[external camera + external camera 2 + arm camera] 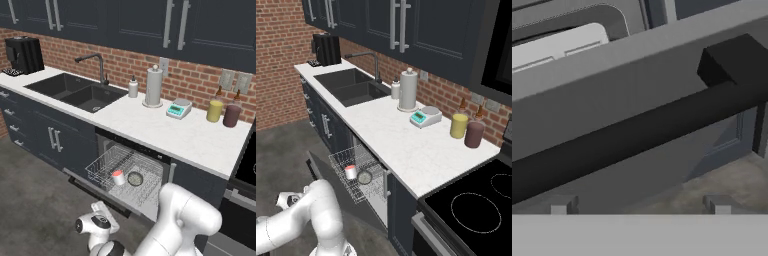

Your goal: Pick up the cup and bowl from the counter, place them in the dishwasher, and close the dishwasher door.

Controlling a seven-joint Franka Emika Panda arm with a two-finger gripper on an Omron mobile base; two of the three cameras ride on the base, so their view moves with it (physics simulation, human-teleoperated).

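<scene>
Small white cup (118, 177) and dark grey bowl (135, 178) sitting racked, released fingers (639, 206) are hovering below the dark drop-down door's bar handle (637, 135), lifting next.

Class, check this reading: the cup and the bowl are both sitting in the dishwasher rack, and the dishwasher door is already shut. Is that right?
Not quite. The cup and the bowl do sit in the rack, but the dishwasher door is down and open, not shut. The left base view shows it, with the rack pulled out over the door.
</scene>
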